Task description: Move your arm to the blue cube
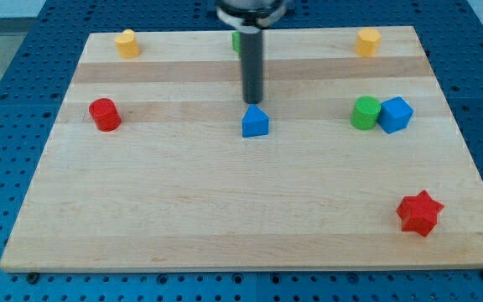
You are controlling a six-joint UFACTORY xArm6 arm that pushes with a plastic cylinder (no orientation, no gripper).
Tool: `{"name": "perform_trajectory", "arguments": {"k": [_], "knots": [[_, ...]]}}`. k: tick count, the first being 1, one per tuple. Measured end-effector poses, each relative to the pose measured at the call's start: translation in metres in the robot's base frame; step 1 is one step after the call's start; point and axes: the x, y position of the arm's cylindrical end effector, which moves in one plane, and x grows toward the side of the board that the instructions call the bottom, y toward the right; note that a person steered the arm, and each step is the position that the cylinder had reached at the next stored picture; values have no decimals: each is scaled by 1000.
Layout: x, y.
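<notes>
The blue cube (396, 114) sits at the view's right, touching a green cylinder (365, 112) on its left. My tip (252, 102) is at the board's middle, far to the left of the blue cube. The tip stands just above a blue triangular block (255, 122) and is very close to or touching its top edge. The dark rod comes down from the view's top.
A red cylinder (104, 114) is at the left. A yellow block (127, 43) is at top left and another yellow block (367, 40) at top right. A green block (236, 39) peeks out behind the rod. A red star (419, 213) is at bottom right.
</notes>
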Motion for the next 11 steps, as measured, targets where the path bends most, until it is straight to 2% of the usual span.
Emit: {"name": "perform_trajectory", "arguments": {"k": [3,4,5,7,11], "knots": [[-3,171],[-3,218],[10,241],[54,242],[54,216]]}}
